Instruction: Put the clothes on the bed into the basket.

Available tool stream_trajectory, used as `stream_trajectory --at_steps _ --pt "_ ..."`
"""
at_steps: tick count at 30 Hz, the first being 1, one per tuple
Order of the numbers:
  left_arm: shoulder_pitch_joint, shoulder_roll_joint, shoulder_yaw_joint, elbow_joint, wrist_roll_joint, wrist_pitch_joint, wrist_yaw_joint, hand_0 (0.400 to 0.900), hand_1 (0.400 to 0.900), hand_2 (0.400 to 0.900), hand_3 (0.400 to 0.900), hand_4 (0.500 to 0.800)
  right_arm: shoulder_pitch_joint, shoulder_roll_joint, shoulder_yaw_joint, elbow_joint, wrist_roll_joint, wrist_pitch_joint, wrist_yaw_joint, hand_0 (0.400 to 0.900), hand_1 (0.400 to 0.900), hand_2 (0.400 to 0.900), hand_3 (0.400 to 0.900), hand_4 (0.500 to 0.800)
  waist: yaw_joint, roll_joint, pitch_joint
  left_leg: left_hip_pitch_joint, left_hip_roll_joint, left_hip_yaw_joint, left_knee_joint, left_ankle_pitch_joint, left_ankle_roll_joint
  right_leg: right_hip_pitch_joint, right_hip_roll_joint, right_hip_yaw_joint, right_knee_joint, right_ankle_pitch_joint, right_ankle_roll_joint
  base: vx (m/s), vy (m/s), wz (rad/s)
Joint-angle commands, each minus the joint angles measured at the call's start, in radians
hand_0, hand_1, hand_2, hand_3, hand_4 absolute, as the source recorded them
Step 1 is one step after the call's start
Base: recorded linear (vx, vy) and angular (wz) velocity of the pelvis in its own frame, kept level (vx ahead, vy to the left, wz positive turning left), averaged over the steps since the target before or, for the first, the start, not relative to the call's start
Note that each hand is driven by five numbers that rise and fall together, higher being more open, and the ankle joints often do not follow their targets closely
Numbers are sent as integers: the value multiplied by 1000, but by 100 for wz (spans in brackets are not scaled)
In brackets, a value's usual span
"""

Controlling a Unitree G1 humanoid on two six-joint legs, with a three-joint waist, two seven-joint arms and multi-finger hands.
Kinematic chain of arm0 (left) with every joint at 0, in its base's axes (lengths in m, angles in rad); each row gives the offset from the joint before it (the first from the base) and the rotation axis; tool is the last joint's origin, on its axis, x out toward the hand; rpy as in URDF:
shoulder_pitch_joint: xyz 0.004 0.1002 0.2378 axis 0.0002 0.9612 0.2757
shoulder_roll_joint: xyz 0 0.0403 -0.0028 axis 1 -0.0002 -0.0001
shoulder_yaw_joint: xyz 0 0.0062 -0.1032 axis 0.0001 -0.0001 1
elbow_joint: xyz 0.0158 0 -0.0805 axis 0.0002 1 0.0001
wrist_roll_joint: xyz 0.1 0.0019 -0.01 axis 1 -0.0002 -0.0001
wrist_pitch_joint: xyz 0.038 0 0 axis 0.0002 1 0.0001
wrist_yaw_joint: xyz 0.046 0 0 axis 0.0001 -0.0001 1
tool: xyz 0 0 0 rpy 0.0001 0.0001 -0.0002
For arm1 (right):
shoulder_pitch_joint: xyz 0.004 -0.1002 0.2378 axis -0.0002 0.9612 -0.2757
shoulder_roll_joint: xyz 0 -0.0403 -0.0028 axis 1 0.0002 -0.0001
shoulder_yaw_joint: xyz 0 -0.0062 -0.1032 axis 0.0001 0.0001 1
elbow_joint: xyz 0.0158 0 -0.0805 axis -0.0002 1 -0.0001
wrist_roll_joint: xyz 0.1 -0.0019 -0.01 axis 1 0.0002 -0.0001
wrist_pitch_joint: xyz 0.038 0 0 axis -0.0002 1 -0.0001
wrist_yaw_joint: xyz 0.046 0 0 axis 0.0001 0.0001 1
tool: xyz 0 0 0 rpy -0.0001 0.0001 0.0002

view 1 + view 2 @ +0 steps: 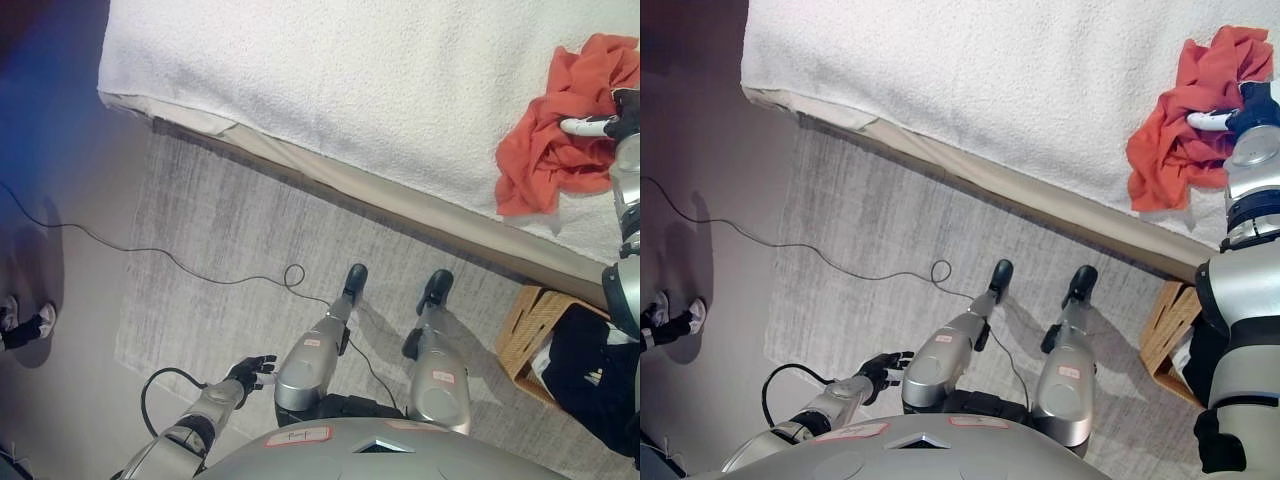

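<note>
A crumpled orange cloth (552, 140) lies near the edge of a white bed (350, 80), at its right end. The robot's right hand (608, 122) rests on the cloth's right side; whether its fingers have closed on the fabric cannot be told. The left hand (250, 375) hangs low by the robot's side over a grey rug (220, 230), fingers loosely apart, holding nothing. A wicker basket (522, 330) with dark clothes (590, 385) inside sits on the floor just below the bed edge, beneath the cloth. The cloth looks light, soft and limp; a bunched fold in its middle would likely give the surest hold.
</note>
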Motion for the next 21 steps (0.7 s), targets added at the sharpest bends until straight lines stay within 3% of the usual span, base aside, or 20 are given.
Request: stream_trajectory --at_steps 1,14,21 --pt "40 58 -84 32 18 20 12 900 900 900 900 800 -87 21 43 10 45 -46 17 400 400 400 400 500 27 -47 -31 -27 -46 64 2 -31 12 22 -98 101 25 -57 76 0 0 0" --pt "3 40 -67 66 0 23 18 900 900 900 900 800 -65 41 44 -3 48 -40 27 400 400 400 400 500 -12 -70 -55 5 -35 94 6 -52 14 40 -93 128 23 -67 75 9 13 -11" --pt "-42 37 -31 121 3 25 26 900 900 900 900 800 -59 49 64 -33 8 -31 37 400 400 400 400 500 -57 -142 -86 44 -30 155 52 -111 34 57 -79 179 27 -64 76 2 15 -38"
